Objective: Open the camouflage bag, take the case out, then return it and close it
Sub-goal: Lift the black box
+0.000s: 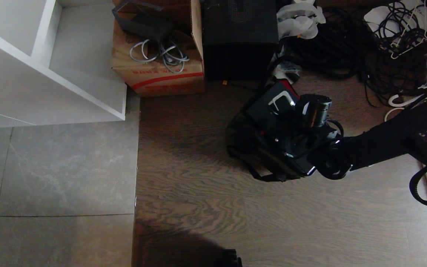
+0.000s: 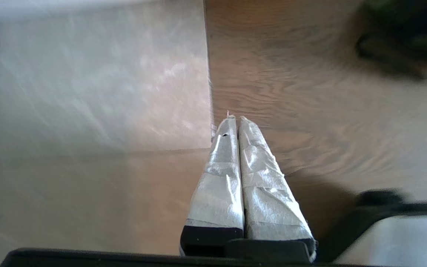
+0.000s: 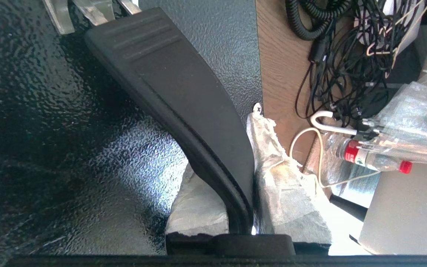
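**Right gripper clamped on the case handle**

The flat black pebbled hard case (image 3: 69, 148) sits partly inside the open camouflage bag (image 1: 250, 148) on the brown wooden floor (image 1: 198, 193). The right gripper (image 3: 241, 185) pinches the case's black handle bar (image 3: 184, 96) between taped fingers. The left gripper (image 2: 237, 122) hangs over the floor, fingers pressed together, empty. A brown cardboard carton (image 1: 158, 74) and a taller black box (image 1: 239, 37) stand beyond.

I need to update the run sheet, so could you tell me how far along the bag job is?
Done: the camouflage bag is open, red lining showing. In hand: the right gripper is shut on the handle of the case, which sits partly out. Left: returning it and closing the bag. The left gripper is shut, empty.
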Available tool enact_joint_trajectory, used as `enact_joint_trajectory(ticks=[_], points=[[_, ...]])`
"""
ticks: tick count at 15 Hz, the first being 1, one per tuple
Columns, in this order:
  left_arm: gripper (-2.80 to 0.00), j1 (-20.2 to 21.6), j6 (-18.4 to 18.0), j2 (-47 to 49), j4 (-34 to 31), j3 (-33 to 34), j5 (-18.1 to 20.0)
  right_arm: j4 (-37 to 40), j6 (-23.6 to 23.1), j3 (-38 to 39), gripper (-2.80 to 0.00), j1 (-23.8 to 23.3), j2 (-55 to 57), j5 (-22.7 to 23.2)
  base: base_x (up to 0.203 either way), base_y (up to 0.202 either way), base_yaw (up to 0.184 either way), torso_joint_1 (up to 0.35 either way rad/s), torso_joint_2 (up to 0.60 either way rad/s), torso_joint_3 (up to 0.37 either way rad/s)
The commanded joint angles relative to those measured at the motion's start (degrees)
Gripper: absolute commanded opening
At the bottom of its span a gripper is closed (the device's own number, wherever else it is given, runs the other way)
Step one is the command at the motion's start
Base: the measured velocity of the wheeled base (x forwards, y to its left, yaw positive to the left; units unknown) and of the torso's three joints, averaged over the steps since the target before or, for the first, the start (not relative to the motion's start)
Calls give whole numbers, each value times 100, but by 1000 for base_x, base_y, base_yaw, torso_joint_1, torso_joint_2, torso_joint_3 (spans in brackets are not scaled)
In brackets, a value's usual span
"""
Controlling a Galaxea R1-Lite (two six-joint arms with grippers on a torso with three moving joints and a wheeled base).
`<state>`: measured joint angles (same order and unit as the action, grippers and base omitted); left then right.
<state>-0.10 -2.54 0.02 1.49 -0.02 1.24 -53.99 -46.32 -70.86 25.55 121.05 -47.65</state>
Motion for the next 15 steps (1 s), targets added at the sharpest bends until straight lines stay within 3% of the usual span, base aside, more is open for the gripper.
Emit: enact_joint_trajectory(ticks=[1, 6, 12, 15], points=[[-280, 1, 376, -2, 9, 55, -159, -32, -17, 55, -280, 2, 38, -25, 0, 0, 0, 0, 0, 0], [-280, 1, 421, -2, 9, 55, -159, -214, -84, 63, -280, 20, 163, -34, 0, 0, 0, 0, 0, 0], [-280, 1, 421, -2, 9, 55, -159, -751, -489, 167, -280, 7, 366, 22, 0, 0, 0, 0, 0, 0], [-280, 1, 421, -2, 9, 55, -159, -656, -607, 29, -280, -120, 449, 177, 0, 0, 0, 0, 0, 0]])
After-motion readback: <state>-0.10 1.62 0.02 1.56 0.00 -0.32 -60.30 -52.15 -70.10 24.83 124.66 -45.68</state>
